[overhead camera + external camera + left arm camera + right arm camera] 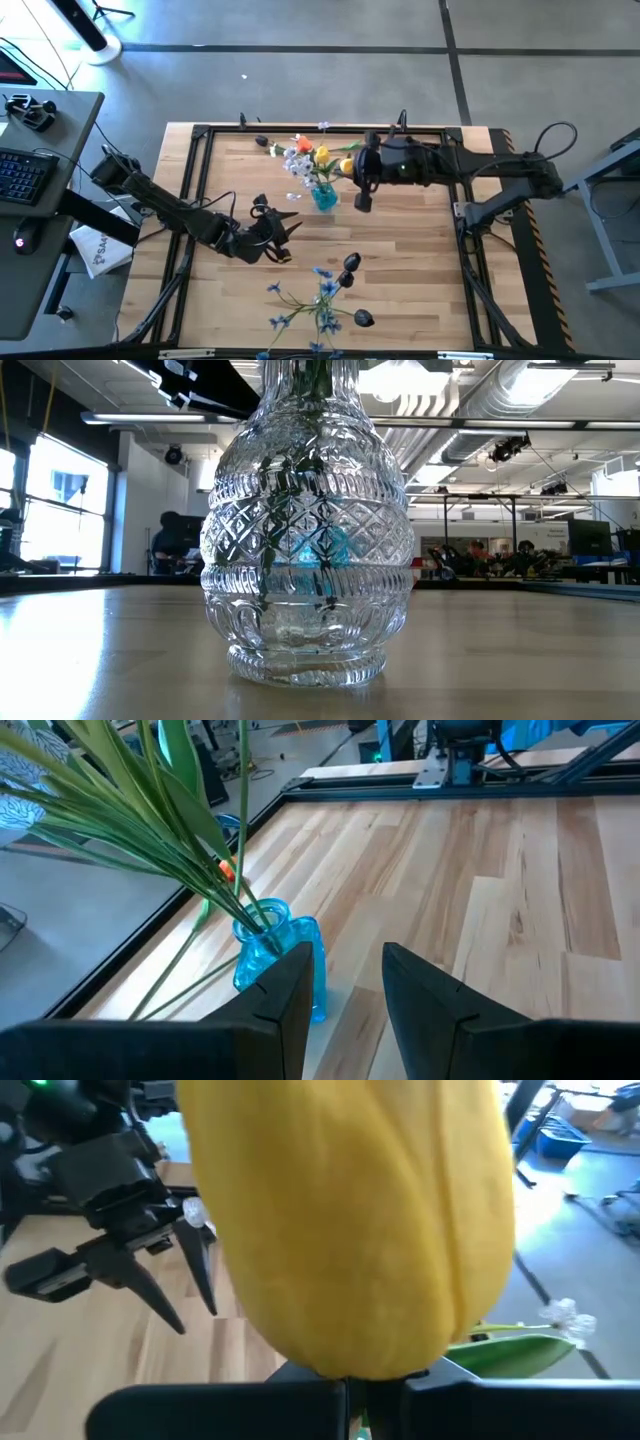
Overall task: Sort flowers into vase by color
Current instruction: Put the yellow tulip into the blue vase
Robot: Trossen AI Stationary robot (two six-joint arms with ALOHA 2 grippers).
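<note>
Over the blue vase (324, 196) at the worktop's (420, 270) far side, my right gripper (352, 166) pinches a yellow tulip (345, 1220), stem already in, so next I release it among the flowers (305, 158), while my left gripper (285, 228) waits nearby, jaws spread.

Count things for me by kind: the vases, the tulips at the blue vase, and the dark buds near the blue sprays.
Vases: 2, a blue vase and a clear vase
Tulips: 3, an orange tulip and two yellow tulips
Dark buds: 3
Total: 8
</note>
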